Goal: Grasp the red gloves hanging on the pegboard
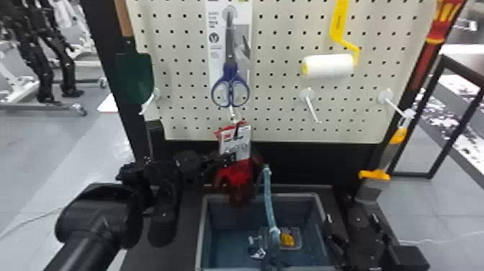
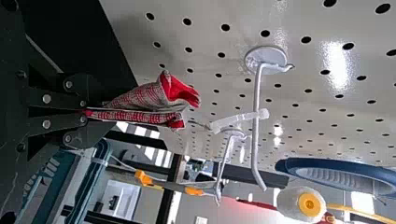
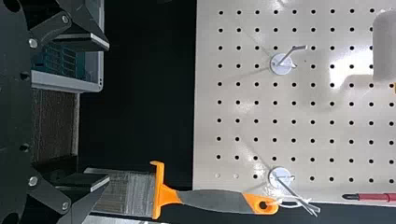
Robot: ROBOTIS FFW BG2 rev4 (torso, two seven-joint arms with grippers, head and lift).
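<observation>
We face a cream pegboard on a dark frame, with a grey floor around it. Blue-handled scissors in their pack hang at its middle and a yellow-handled paint roller to their right. The red gloves hang under the scissors at the board's lower edge, their header card on a white hook, the fabric drooping over the back rim of a grey bin. Our left gripper comes in from the left and is clenched on the gloves' red-checked cuff. Our right gripper sits low on the right beside the bin, fingers spread wide, near the bristles of an orange-and-grey paintbrush hanging from a hook.
</observation>
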